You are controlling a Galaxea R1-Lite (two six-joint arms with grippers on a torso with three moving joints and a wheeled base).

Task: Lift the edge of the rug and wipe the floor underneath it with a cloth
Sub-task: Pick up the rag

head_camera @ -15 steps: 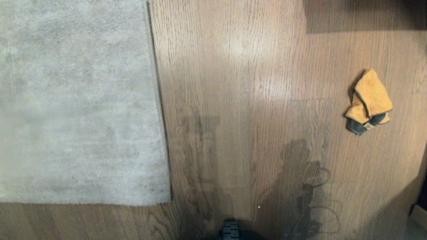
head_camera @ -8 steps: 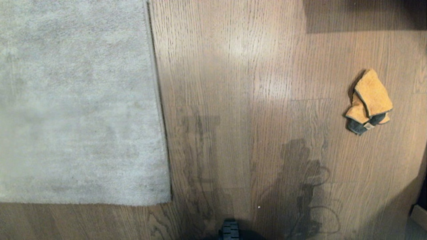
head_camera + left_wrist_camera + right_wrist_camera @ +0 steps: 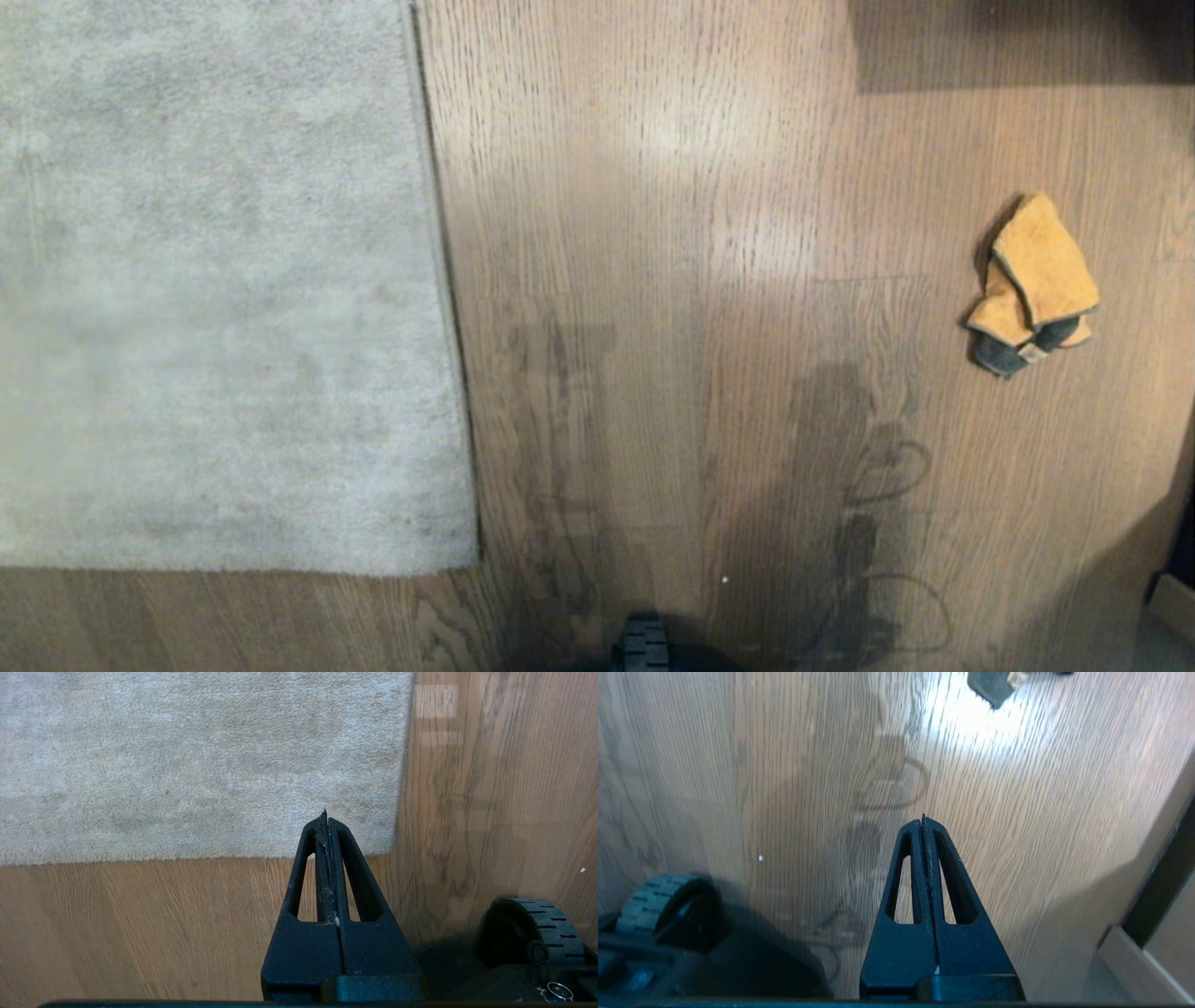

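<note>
The rug edge (image 3: pixel 446 280) lies flat on the floor (image 3: pixel 653 233), no readable writing or labels anywhere, rug filling the left; the left gripper (image 3: pixel 325 816) hangs over the rug's near corner, fingers clenched together, empty. Right of the rug edge is bare floor, then the cloth (image 3: pixel 1032 285) crumpled well apart from it at far right; the right gripper (image 3: pixel 923 821) is over bare floor short of the cloth, fingers clenched, empty. Versus earlier: rug and cloth unmoved, only the right arm's shadow on the floor has shifted.
</note>
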